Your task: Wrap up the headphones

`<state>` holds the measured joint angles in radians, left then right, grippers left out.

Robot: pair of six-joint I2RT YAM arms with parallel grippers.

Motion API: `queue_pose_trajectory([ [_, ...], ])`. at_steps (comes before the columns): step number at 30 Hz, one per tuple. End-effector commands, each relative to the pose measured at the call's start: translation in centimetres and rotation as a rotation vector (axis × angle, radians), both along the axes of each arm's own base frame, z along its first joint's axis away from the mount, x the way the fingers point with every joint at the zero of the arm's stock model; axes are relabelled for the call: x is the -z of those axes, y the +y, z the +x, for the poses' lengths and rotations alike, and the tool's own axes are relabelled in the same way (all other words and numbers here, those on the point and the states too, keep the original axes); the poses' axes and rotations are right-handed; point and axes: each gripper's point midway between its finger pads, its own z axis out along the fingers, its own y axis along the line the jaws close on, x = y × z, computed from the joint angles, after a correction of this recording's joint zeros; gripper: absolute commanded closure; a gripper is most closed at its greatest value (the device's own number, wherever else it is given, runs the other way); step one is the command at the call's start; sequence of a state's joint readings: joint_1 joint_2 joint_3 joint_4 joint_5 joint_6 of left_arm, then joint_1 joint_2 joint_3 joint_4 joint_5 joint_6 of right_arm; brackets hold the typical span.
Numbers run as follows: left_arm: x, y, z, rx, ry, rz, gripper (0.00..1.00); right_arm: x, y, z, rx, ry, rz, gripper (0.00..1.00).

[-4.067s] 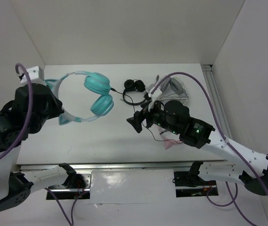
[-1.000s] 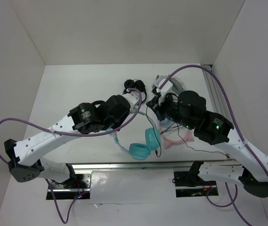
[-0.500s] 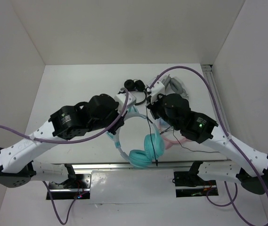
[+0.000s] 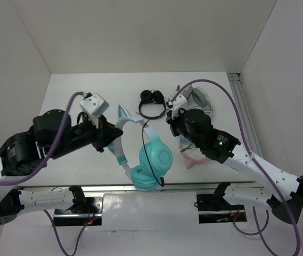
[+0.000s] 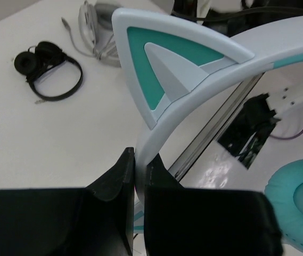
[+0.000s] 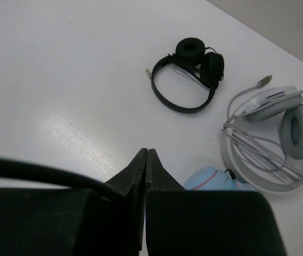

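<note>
The teal headphones hang in the air over the table's near edge, ear cups lowest and a cat ear pointing up. My left gripper is shut on the white-and-teal headband, pinched between the fingertips; one teal ear cup shows at the lower right. A thin black cable dangles across the cups. My right gripper hovers just right of them, its jaws shut tip to tip. A black cable crosses its left finger; whether it is pinched is hidden.
Small black headphones lie at the back middle. White-grey headphones with a coiled cord sit at the back right. Pink-and-blue cat-ear headphones lie under the right arm. The table's front edge and metal rail run just below the hanging cups.
My left arm has drawn back to the left, carrying the teal headphones with it; the cups swung left and higher. The right gripper shifted slightly toward the back.
</note>
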<state>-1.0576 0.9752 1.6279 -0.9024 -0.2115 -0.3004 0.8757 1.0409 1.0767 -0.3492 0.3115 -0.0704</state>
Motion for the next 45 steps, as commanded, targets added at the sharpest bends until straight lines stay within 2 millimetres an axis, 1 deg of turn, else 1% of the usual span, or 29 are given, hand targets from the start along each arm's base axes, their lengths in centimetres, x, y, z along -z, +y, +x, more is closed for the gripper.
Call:
queue_pose_trajectory([
  [1,-7.5,0.7,-1.2,-0.004,-0.067,-0.328,1.00,-2.0,1.0,-0.7,-0.066,-0.057,0.130,0.97],
  [2,-7.9,1.1,-1.0,-0.033,-0.061,-0.362,1.00,-1.1,1.6,-1.2,-0.107,-0.040,0.141,0.97],
  [4,-8.6,1.8,-0.8,-0.075,-0.061,-0.420,1.00,-1.6,2.3,-1.7,-0.156,-0.066,0.185,0.97],
  [5,-9.3,2.9,-0.7,-0.117,-0.059,-0.469,1.00,-0.6,2.8,-2.1,-0.193,-0.051,0.182,0.97],
  [6,-9.3,3.2,-0.4,-0.142,-0.056,-0.484,1.00,-0.3,3.1,-2.3,-0.203,-0.044,0.196,0.97],
  [7,-9.6,3.5,-0.1,-0.170,-0.052,-0.506,1.00,-0.7,3.2,-2.4,-0.213,-0.062,0.216,0.97],
  [8,-9.6,4.4,0.3,-0.228,-0.040,-0.536,1.00,0.0,3.6,-2.7,-0.233,-0.046,0.220,0.97],
  [11,-10.3,6.4,0.9,-0.326,-0.034,-0.605,1.00,0.7,4.4,-3.0,-0.277,-0.038,0.238,0.97],
  [12,-10.3,6.7,1.2,-0.355,-0.030,-0.617,1.00,1.5,4.6,-3.3,-0.289,-0.022,0.240,0.98],
  [14,-10.3,7.3,1.6,-0.402,-0.020,-0.640,1.00,1.5,5.2,-3.5,-0.319,-0.031,0.277,0.98],
  [15,-10.3,7.9,2.1,-0.456,-0.006,-0.672,1.00,2.7,5.5,-4.0,-0.341,-0.011,0.278,0.98],
  [17,-10.4,8.6,2.6,-0.512,0.008,-0.707,1.00,2.9,6.1,-4.5,-0.369,-0.012,0.303,0.98],
  [22,-10.4,11.2,3.8,-0.684,0.003,-0.771,1.00,4.6,7.7,-7.2,-0.459,0.020,0.290,1.00],
  [24,-10.2,11.4,4.5,-0.742,0.001,-0.754,1.00,4.8,8.3,-8.2,-0.490,0.017,0.283,1.00],
  [25,-10.3,12.0,5.0,-0.804,-0.015,-0.743,1.00,4.8,9.0,-9.5,-0.520,0.019,0.282,1.00],
  [27,-9.8,12.5,5.5,-0.870,-0.018,-0.718,1.00,4.8,9.7,-10.8,-0.554,0.015,0.274,1.00],
  [28,-9.5,13.0,5.9,-0.916,-0.032,-0.699,1.00,4.8,10.5,-12.5,-0.600,0.021,0.274,1.00],
  [30,-9.0,12.9,6.5,-0.962,-0.047,-0.672,1.00,5.2,11.2,-14.0,-0.636,0.030,0.265,1.00],
  [31,-8.7,13.0,6.7,-0.986,-0.055,-0.652,1.00,6.1,12.0,-15.4,-0.671,0.050,0.243,1.00],
  [33,-8.3,12.8,7.4,-1.036,-0.079,-0.602,1.00,6.8,12.7,-16.8,-0.699,0.063,0.225,1.00],
  [34,-7.8,12.8,7.6,-1.058,-0.088,-0.571,1.00,7.5,13.2,-18.1,-0.729,0.076,0.206,1.00],
  [36,-7.3,12.4,8.1,-1.082,-0.094,-0.551,1.00,6.7,14.0,-18.8,-0.747,0.068,0.217,1.00],
  [37,-6.9,11.9,8.5,-1.090,-0.104,-0.515,1.00,7.4,14.2,-19.2,-0.751,0.079,0.197,1.00],
  [38,-6.4,12.1,8.8,-1.121,-0.121,-0.481,1.00,6.2,14.6,-19.7,-0.759,0.064,0.216,1.00],
  [39,-5.8,11.8,9.3,-1.135,-0.126,-0.451,1.00,6.5,14.5,-20.0,-0.761,0.070,0.203,1.00],
  [41,-4.2,11.5,10.2,-1.169,-0.144,-0.372,1.00,5.8,14.6,-21.2,-0.785,0.065,0.212,1.00],
  [43,-3.1,12.2,11.0,-1.211,-0.162,-0.306,1.00,4.7,14.6,-22.0,-0.809,0.064,0.219,0.97],
  [44,-1.5,12.0,11.7,-1.228,-0.170,-0.241,1.00,4.5,14.6,-22.2,-0.806,0.062,0.215,0.97],
  [45,-0.6,12.0,12.2,-1.228,-0.168,-0.194,1.00,3.4,14.7,-22.8,-0.812,0.046,0.219,0.95],
])
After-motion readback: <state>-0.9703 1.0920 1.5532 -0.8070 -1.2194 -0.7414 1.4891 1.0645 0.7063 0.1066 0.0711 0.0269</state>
